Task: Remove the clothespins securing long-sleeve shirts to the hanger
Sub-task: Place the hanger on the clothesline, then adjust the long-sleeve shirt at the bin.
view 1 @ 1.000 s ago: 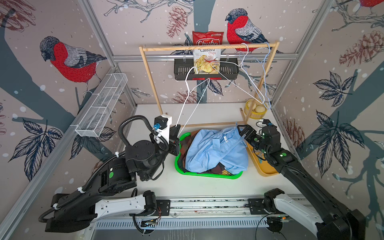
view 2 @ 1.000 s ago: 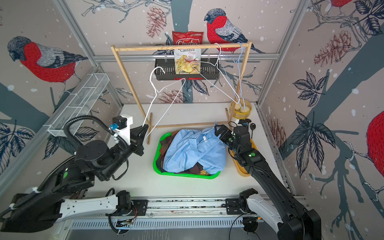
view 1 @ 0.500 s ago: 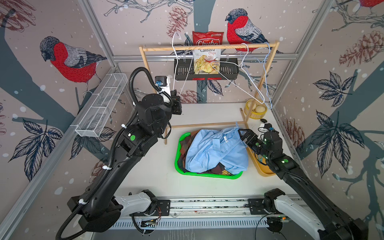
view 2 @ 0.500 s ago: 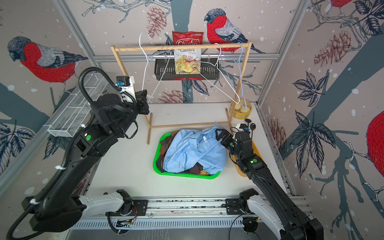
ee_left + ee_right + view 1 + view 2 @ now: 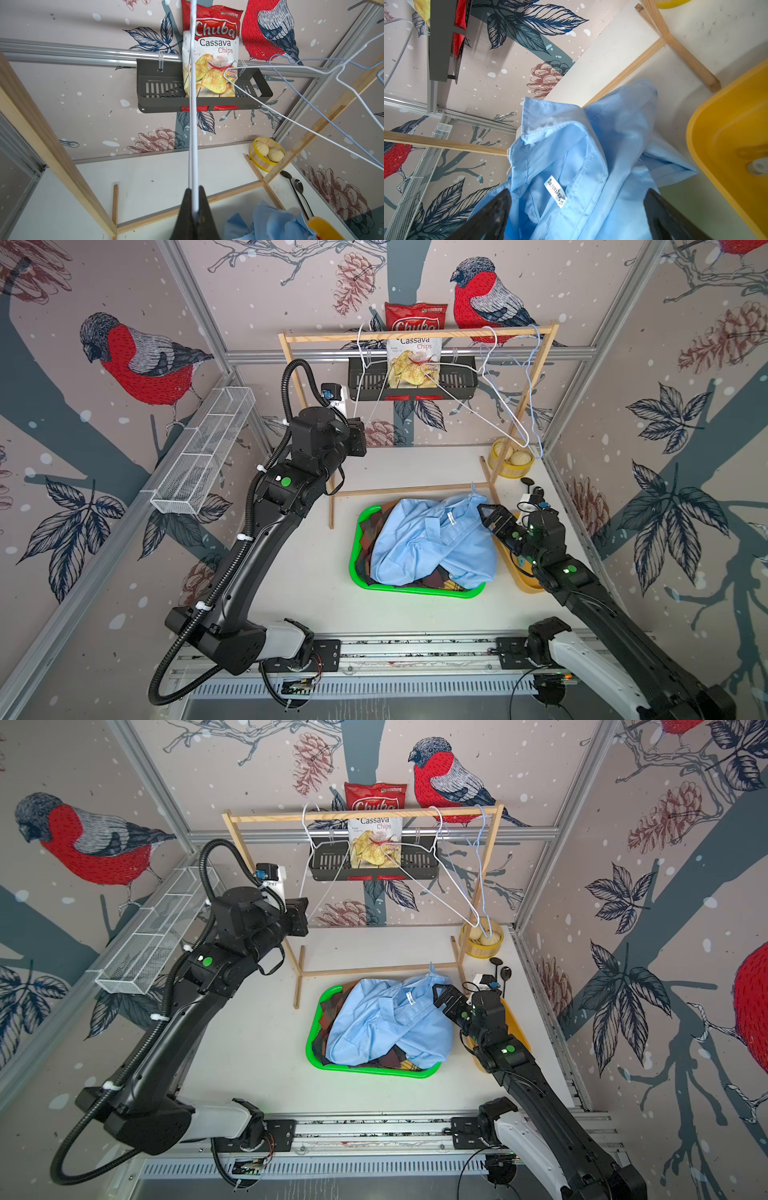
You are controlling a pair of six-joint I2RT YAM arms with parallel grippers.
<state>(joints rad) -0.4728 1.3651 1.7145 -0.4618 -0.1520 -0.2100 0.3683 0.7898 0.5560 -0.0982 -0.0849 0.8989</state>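
The green basket [image 5: 356, 549] holds the light blue shirt [image 5: 428, 543] heaped over plaid shirts [image 5: 368, 533]. The yellow tray [image 5: 524, 585] sits just beside it at 3 o'clock, and bare table [image 5: 303, 572] lies at 9 o'clock. The left gripper [image 5: 195, 199] pinches a white wire hanger [image 5: 193, 124]. The right gripper [image 5: 577, 192] is spread above the blue collar.

Both top views look steeply down from high over the front of the white desk [image 5: 316, 572], facing the back wall, and share nearly the whole scene, pale wooden clothes rack [image 5: 270, 816] included. The left wrist camera sits behind the left claw [image 5: 194, 197], aimed up along a white wire hanger [image 5: 193, 124] at the black slatted wall basket [image 5: 203, 97]. The right wrist camera looks past the right claw [image 5: 577, 193], close over the crumpled light blue shirt [image 5: 571, 149].
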